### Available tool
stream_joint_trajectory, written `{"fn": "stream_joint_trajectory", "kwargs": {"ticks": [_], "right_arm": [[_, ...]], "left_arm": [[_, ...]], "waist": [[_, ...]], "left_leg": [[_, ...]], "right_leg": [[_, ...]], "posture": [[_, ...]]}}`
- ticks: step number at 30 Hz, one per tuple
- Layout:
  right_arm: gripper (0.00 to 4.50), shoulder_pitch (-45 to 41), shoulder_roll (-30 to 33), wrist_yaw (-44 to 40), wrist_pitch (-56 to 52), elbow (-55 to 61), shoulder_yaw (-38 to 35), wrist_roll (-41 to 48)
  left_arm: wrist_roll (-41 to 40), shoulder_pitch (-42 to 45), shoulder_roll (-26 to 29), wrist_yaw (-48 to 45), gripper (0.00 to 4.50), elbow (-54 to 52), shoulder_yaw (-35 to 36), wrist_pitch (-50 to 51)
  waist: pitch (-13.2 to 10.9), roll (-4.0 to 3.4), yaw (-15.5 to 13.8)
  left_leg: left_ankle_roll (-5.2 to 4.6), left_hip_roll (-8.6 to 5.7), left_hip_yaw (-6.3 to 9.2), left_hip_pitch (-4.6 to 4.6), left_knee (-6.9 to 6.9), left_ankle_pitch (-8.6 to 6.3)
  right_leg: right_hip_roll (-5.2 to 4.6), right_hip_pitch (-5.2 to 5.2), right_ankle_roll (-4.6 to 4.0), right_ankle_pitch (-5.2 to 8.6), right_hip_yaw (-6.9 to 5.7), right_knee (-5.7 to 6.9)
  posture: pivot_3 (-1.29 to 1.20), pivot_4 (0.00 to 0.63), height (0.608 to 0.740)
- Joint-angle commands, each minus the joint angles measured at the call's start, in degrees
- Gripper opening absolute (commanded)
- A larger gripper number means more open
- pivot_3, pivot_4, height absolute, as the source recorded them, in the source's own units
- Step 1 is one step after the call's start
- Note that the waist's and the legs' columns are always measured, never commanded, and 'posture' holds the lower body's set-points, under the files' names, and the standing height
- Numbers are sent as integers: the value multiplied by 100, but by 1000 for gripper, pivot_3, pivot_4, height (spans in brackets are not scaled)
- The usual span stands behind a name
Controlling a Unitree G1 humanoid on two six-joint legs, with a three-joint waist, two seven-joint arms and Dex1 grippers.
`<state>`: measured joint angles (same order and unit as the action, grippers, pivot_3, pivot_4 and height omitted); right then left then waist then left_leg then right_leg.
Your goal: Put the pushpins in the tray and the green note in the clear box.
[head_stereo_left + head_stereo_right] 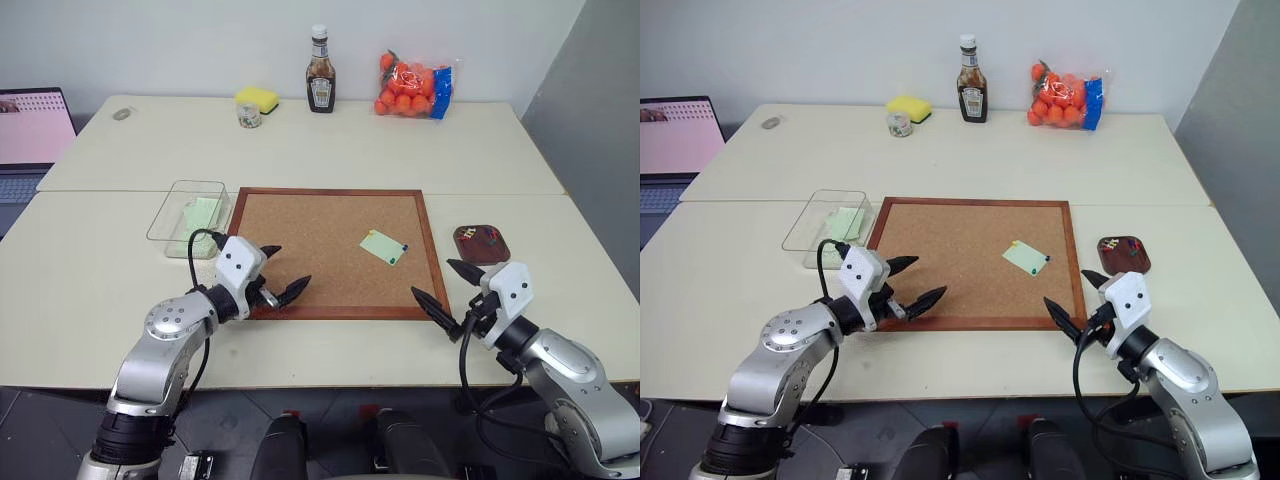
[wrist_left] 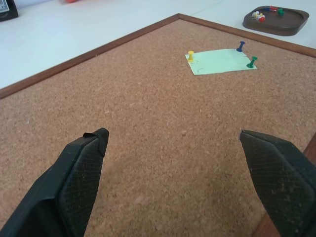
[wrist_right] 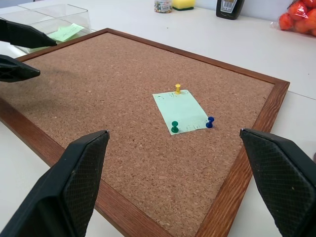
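Observation:
A pale green note lies on the right part of the corkboard, held by a yellow pushpin, a green pushpin and a blue pushpin. The dark brown tray sits just right of the board with several pushpins in it. The clear box stands left of the board with green paper inside. My left gripper hovers open over the board's front left corner. My right gripper is open at the front right corner. Both point toward the note and hold nothing.
Along the far table stand a yellow sponge, a small jar, a sauce bottle and a bag of oranges. A laptop sits at the far left. The table edge runs on the near side of my grippers.

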<state>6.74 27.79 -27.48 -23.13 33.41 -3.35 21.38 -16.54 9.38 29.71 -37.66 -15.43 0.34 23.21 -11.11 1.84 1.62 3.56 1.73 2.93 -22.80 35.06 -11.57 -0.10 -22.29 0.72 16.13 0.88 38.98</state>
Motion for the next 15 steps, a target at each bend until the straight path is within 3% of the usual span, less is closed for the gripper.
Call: {"fn": "stream_joint_trajectory", "kwargs": {"ticks": [1, 15], "right_arm": [[4500, -54, -31, -19, 202, 59, -120, -26], [4500, -114, -83, 11, 249, 33, -26, -87]], "left_arm": [[-47, 131, -42, 3, 4492, -148, 21, -96], [-54, 499, -21, 89, 4492, 71, 104, 75]], "waist": [[0, 0, 0], [0, 0, -3]], "left_leg": [[0, 0, 0, 0, 0, 0], [0, -1, 0, 0, 0, 0]], "right_leg": [[0, 0, 0, 0, 0, 0], [0, 0, 0, 0, 0, 0]], "posture": [[0, 150, 740], [0, 150, 740]]}}
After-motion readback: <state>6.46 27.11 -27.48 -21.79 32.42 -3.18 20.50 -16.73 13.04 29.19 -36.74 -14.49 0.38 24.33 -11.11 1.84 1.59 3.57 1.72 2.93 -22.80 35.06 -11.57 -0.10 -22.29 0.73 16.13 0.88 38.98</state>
